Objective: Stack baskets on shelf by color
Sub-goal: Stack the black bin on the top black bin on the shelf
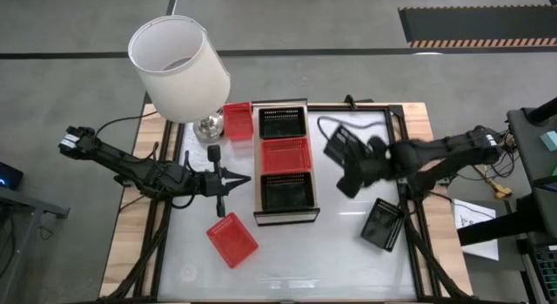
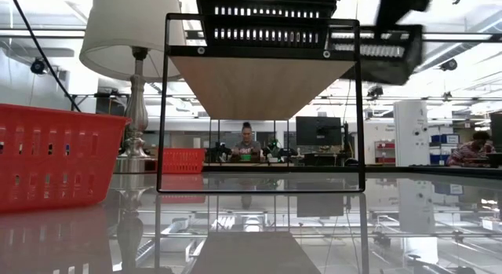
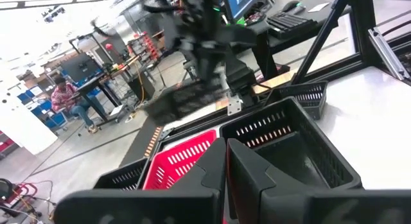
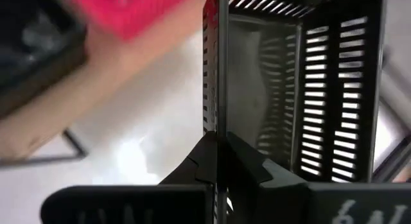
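A: Nearest the low camera stands a red slotted plastic basket (image 2: 55,160) on the white glossy tabletop (image 1: 339,243), at the view's left edge. From above it lies tilted, near the front of the table, just left of the shelf.

B: And the arms?

A: The left gripper (image 1: 233,179) is held raised and stretched toward the long light-wood shelf with dark frame (image 1: 258,186), its fingers (image 3: 247,169) pressed together with nothing between them, the tips just beside the shelf's left edge. The right gripper (image 1: 346,184) reaches in from the right, raised above the table; its fingers (image 4: 247,166) are pinched on the wall of a black slotted plastic basket (image 4: 308,89), which hangs lifted to the right of the shelf.

B: What sits on the shelf?

A: Three baskets in a row: black at the back (image 1: 283,124), red in the middle (image 1: 285,155), black at the front (image 1: 287,192).

B: Room to move?

A: Another red basket (image 1: 237,121) lies beside the base of a white-shaded lamp (image 1: 178,67) at the back left. Another black basket (image 1: 383,224) rests near the table's right edge. Between it and the shelf the tabletop is bare.
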You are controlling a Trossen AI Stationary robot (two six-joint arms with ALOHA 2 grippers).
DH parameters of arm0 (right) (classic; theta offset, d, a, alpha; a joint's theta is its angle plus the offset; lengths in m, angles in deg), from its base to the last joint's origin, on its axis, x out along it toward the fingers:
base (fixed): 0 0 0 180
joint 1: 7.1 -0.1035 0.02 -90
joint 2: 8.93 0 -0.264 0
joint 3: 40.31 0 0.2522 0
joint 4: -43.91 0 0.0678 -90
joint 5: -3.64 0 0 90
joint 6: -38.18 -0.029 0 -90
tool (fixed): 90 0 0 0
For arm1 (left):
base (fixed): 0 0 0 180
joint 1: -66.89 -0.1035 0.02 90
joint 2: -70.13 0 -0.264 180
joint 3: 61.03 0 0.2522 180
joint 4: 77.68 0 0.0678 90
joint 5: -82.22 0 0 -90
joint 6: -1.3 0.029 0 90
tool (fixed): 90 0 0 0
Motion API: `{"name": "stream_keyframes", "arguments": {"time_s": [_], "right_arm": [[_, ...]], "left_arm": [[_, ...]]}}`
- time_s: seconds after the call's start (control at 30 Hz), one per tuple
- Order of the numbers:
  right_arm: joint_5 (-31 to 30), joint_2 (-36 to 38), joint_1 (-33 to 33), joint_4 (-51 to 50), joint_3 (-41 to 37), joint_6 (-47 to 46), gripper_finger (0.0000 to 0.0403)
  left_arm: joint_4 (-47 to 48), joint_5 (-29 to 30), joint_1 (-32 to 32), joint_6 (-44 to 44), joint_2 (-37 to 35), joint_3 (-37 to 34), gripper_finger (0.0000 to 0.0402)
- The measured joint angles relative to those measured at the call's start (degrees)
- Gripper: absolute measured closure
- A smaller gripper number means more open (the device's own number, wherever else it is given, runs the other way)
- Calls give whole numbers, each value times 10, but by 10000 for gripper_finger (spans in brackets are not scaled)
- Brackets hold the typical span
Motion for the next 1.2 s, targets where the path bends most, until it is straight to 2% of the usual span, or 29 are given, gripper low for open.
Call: {"name": "stream_keyframes", "arguments": {"time_s": [0.23, 0.57, 0.77, 0.93, 1.03, 1.2], "right_arm": [[-3, -57, 79, 4, 126, 287, 391], [16, -224, 136, 0, 329, 553, 391], [92, -314, 179, -7, 442, 634, 391], [135, -367, 217, -40, 511, 647, 391], [158, -386, 235, -47, 527, 652, 391], [160, -405, 252, -46, 529, 655, 391]], "left_arm": [[0, 0, 0, 2, 0, 0, 402], [1, 1, 0, 11, -2, 0, 402], [1, 2, 0, 11, -3, 0, 402], [1, 2, 0, 11, -3, 0, 402], [1, 2, 0, 11, -3, -1, 402], [1, 2, 0, 11, -3, -2, 402]]}}
